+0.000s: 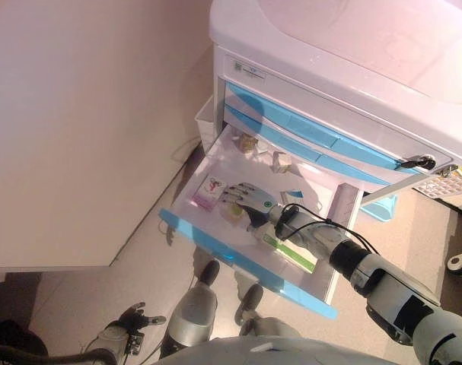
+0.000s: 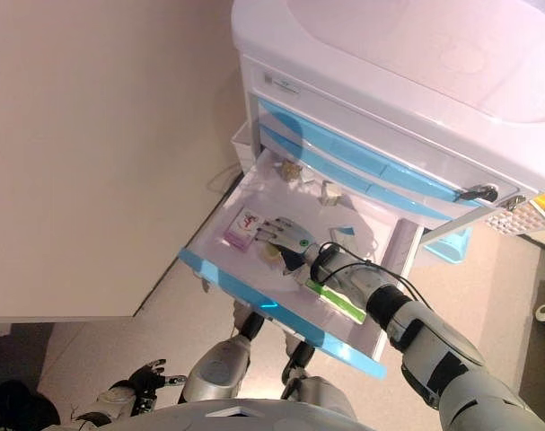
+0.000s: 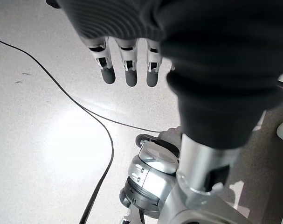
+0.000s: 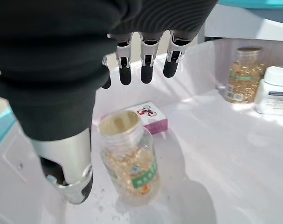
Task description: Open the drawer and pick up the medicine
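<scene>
Inventory, L to R, clock directions per eye views.

1. Left hand – at 7 o'clock, low by floor, well apart from cabinet. Wrist view: fingers straight, side by side, holding nothing.

2. Pink-and-white box – flat on drawer bottom, L side of drawer, at 9 o'clock from right hand, just beside fingertips. Contact: cannot tell.

3. Drawer – white tub w/ blue front panel, pulled fully out of cabinet, front edge toward 7 o'clock. Two blue drawer fronts above it are closed.

4. Medicine jar – clear, yellowish granules inside, green band label, pale lid. Stands upright on drawer bottom, directly below right hand's palm, between thumb and fingers; box at 12 o'clock from it in wrist view. Not lifted; no finger seen closed on it.

5. Right hand – inside drawer, palm down over jar. Fingers extended, slightly spread, tips pointing to drawer's L side; thumb hangs apart beside jar.

6. Green-and-white box – long, flat, under right wrist, near drawer front.

7. Second granule jar and white bottle – rear of drawer at 12 o'clock, side by side, upright.

8. Cabinet – white, rounded top, at 1 o'clock.
</scene>
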